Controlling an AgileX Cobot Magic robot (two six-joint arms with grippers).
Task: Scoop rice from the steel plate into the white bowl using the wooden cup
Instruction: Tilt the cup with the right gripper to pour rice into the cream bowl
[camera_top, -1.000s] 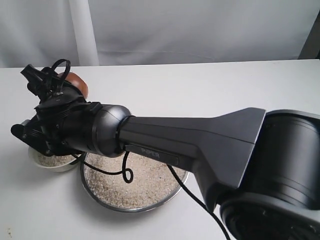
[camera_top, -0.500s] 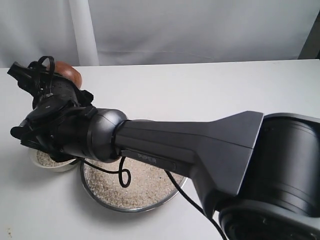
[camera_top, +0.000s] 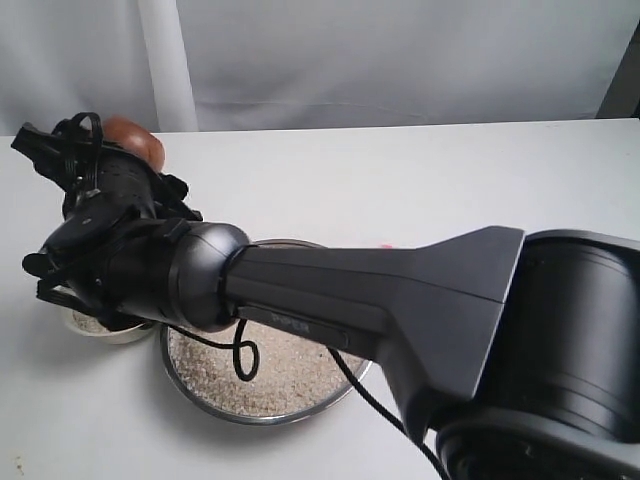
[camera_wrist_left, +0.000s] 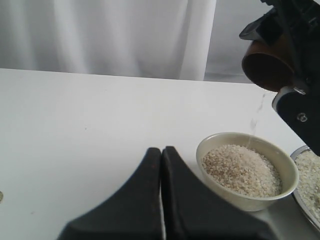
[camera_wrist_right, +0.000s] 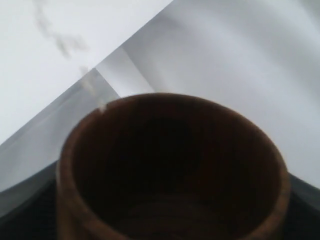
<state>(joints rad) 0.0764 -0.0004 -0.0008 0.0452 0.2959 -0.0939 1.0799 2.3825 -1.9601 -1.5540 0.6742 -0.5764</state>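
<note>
My right gripper (camera_top: 115, 160) reaches across to the far left and is shut on the wooden cup (camera_top: 135, 138), held tipped above the white bowl (camera_wrist_left: 235, 192). A thin trickle of rice (camera_wrist_left: 254, 120) falls from the cup (camera_wrist_left: 265, 62) onto the heap of rice (camera_wrist_left: 242, 167) in the bowl. In the right wrist view the cup (camera_wrist_right: 170, 170) fills the frame and its dark inside looks empty. The steel plate (camera_top: 250, 418) holds a bed of rice (camera_top: 290, 370) beside the bowl (camera_top: 100, 330), which my arm largely hides. My left gripper (camera_wrist_left: 161, 152) is shut on nothing, well above the table near the bowl.
The right arm's thick dark body (camera_top: 400, 290) spans the exterior view over the plate, with a cable loop (camera_top: 243, 362) hanging above the rice. A white curtain (camera_top: 400, 60) backs the white table (camera_top: 400, 180).
The right gripper has risen slightly with the cup, tipping it further over the bowl. The left gripper was already shut and has not moved.
</note>
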